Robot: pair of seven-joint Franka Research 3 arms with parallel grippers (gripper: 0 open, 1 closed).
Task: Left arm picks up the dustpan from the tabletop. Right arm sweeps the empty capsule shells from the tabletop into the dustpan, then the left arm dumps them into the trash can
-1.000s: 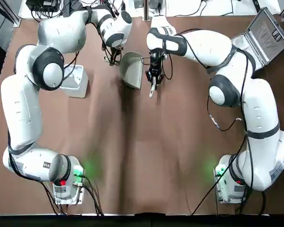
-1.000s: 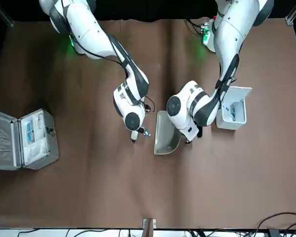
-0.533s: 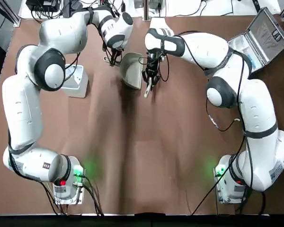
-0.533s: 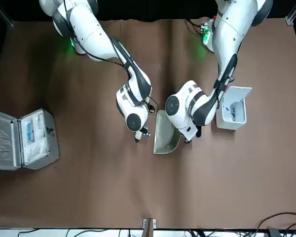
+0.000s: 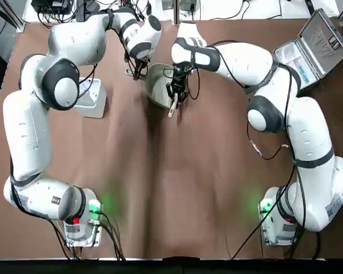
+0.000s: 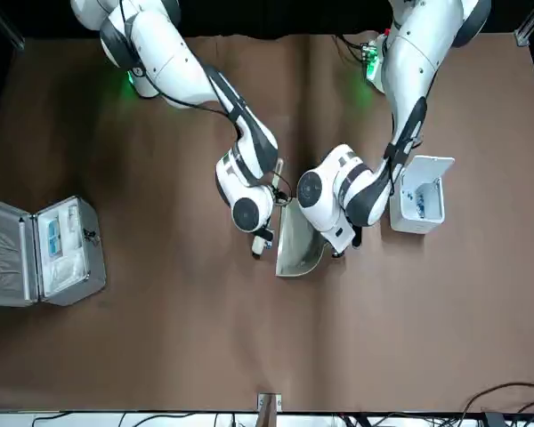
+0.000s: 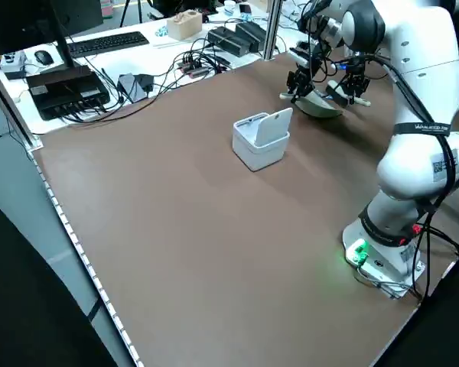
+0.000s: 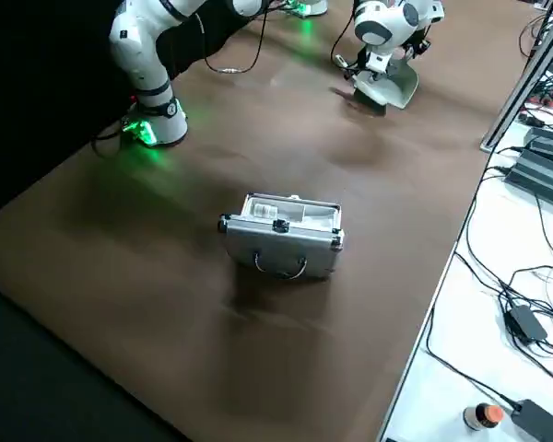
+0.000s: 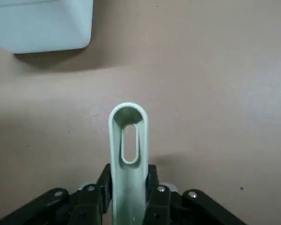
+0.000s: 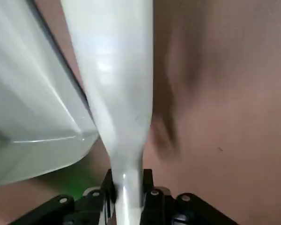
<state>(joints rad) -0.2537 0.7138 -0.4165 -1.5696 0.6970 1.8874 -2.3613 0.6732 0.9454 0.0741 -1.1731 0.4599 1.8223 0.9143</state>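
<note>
Top view: dustpan (image 5: 159, 85) sits at about 12 o'clock on the brown counter (image 5: 177, 182), mouth facing 3 o'clock. Left gripper (image 5: 136, 69) is at the pan's 9 o'clock side, clenched on its thin handle (image 9: 127, 154); the wrist view shows the slotted handle pinched between the fingers (image 9: 98, 197). Pan looks tilted, front lip low on the counter, in the front view (image 6: 295, 249).

Right gripper (image 5: 175, 91) is at the pan's mouth, 3 o'clock edge, grasping the slim white brush (image 5: 172, 106). Right wrist view: brush stem (image 10: 124, 140) clamped between the fingers (image 10: 152, 197), brush body right against the pan's rim.

Trash can (image 5: 91, 98) is at roughly 10 o'clock, to 9 o'clock of the pan and well apart, lid flipped up; small blue bits inside show in the front view (image 6: 418, 203). Capsule shells on the counter: cannot tell, too small or hidden by the brush.

Silver metal case (image 5: 311, 43) lies open at 2 o'clock, far from both grippers.
</note>
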